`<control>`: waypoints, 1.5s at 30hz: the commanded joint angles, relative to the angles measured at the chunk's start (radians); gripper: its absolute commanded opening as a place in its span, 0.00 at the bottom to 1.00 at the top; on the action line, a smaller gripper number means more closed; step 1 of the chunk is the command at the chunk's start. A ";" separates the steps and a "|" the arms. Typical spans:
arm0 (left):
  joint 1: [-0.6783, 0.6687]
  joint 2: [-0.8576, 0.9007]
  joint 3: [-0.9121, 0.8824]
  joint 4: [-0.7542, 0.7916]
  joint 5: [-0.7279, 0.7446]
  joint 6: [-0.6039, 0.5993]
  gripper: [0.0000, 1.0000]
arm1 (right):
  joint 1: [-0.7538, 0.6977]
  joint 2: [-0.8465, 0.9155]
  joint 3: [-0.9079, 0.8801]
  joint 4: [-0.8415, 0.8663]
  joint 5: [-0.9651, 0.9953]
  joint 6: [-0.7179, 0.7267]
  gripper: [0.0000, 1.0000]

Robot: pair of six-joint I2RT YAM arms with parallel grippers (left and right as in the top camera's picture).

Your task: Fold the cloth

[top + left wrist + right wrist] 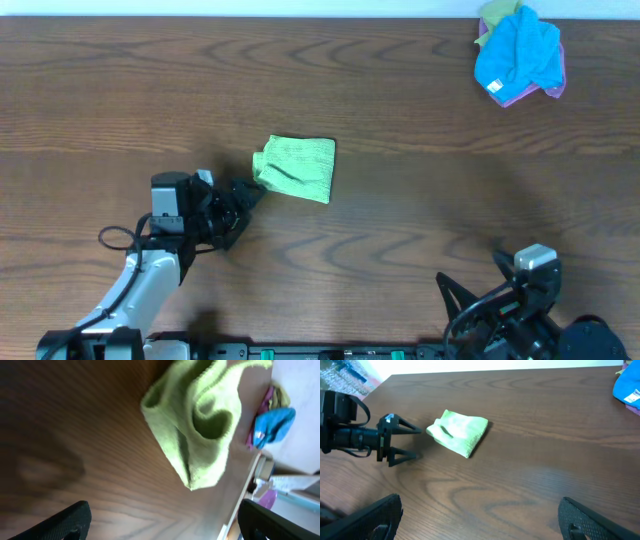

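While both claws stand apart and hold nothing, the cloth [296,168] lies flat on the table [420,120], left of centre in the overhead frame. It is a lime-green piece with a nubby, towel-like surface, folded into a rough rectangle. Its right edge is fairly straight, and its left end is bunched into a soft lump with a dark crease running across it. In the left wrist view the layers open into loose loops and pockets, and a thin stitched hem shows along the upper edge.

The left gripper [420,443] is black, and its two pointed fingers are spread in a wide V aimed at the cloth's bunched end. It sits just beside that end, and a narrow strip of bare wood shows between them in the right wrist view. The right gripper [480,505] sits at the lower right of the overhead frame, well apart from the cloth. Its dark fingers are splayed wide at the bottom corners of its own view.

The tabletop is dark brown with long, wavy grain and a dull sheen. In the upper right corner of the overhead frame sits a crumpled pile [520,55] of blue, pink and yellow-green fabric.
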 commanded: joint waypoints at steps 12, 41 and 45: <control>0.001 0.124 -0.012 0.132 -0.092 -0.061 0.95 | -0.005 -0.001 -0.004 -0.037 0.011 0.012 0.99; -0.188 0.527 0.000 0.631 -0.272 -0.237 0.94 | -0.005 -0.001 -0.004 -0.161 0.011 0.011 0.99; -0.195 0.552 0.002 0.665 -0.310 -0.235 0.73 | -0.005 -0.001 -0.004 -0.161 0.011 0.011 0.99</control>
